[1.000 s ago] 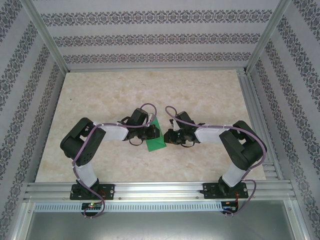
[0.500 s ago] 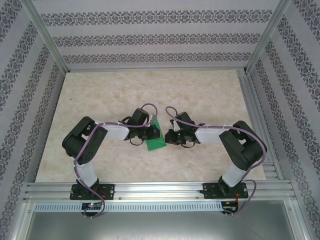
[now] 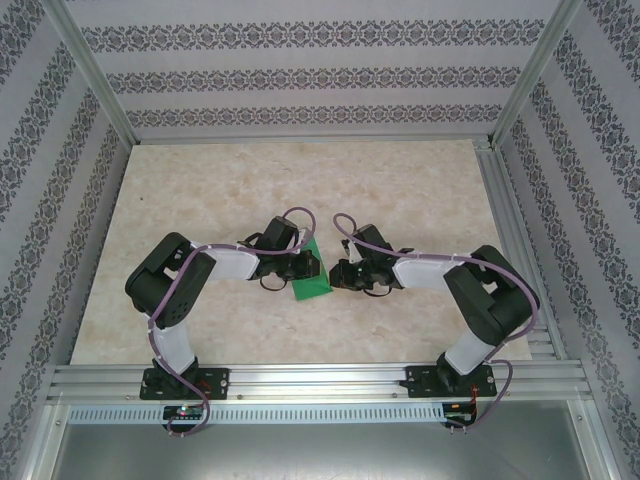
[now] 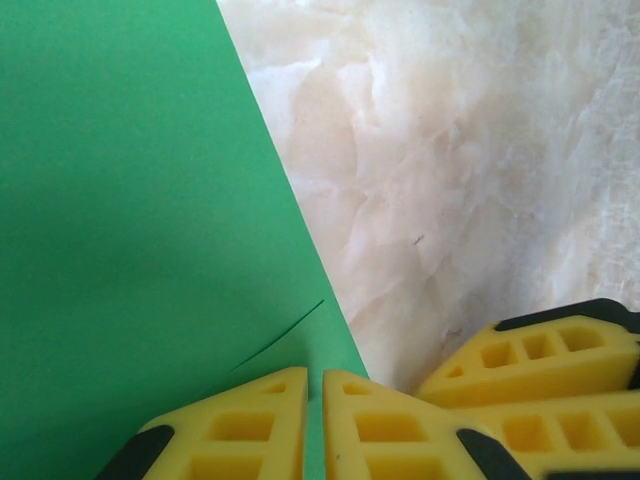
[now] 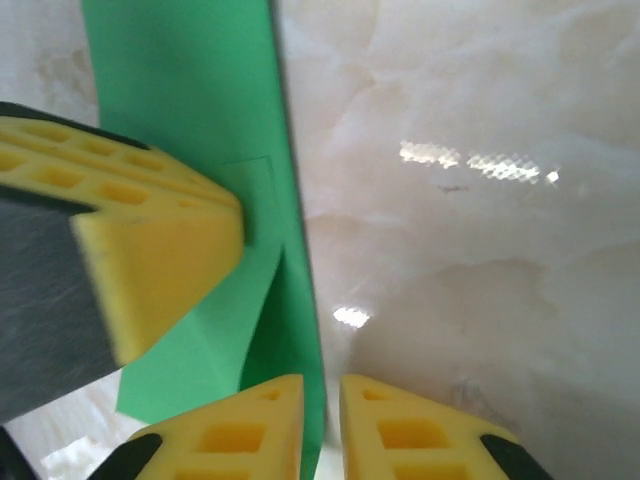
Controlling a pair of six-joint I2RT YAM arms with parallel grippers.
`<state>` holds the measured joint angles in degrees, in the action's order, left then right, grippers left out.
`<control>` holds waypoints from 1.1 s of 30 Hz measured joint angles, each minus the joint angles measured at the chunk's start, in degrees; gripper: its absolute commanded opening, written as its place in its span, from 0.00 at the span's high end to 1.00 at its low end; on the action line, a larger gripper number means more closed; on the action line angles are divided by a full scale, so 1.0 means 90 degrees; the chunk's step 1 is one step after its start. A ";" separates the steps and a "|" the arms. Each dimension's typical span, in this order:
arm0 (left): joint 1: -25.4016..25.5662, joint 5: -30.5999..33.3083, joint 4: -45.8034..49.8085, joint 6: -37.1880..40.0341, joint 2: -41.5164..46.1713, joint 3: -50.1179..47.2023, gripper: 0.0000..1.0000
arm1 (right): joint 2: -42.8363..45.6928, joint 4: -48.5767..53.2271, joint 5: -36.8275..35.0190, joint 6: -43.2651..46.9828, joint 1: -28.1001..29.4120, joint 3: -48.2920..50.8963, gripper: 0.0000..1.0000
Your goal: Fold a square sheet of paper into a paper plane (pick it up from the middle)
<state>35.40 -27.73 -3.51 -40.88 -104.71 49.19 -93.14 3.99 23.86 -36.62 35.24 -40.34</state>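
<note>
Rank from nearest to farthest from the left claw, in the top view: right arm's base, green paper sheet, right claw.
1. Bright green paper sheet: at the left claw.
2. Right claw: just right of it.
3. Right arm's black base: near right.

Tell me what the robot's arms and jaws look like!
Both the left arm and the right arm have chunky black joints, white tube-shaped links and purple cables looping along them. The jaws are yellow blocks with square holes and black edges.
</note>
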 measured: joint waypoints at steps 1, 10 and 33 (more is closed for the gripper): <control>0.0000 0.0000 0.0010 0.0012 0.0000 0.0002 0.87 | 0.0138 0.0041 0.0000 0.0007 0.0000 0.0002 0.77; 0.0000 0.0000 0.0012 0.0015 -0.0002 0.0000 0.87 | 0.0401 0.0041 0.0226 0.0070 0.0034 -0.0036 0.71; 0.0000 0.0000 0.0153 0.0039 -0.0002 0.0085 0.87 | -0.0418 -0.0408 0.0758 0.0010 0.0041 -0.0187 0.79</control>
<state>35.40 -27.73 -2.13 -40.53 -104.73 49.95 -96.90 0.32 30.68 -36.53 35.62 -42.02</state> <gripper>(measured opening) 0.133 0.211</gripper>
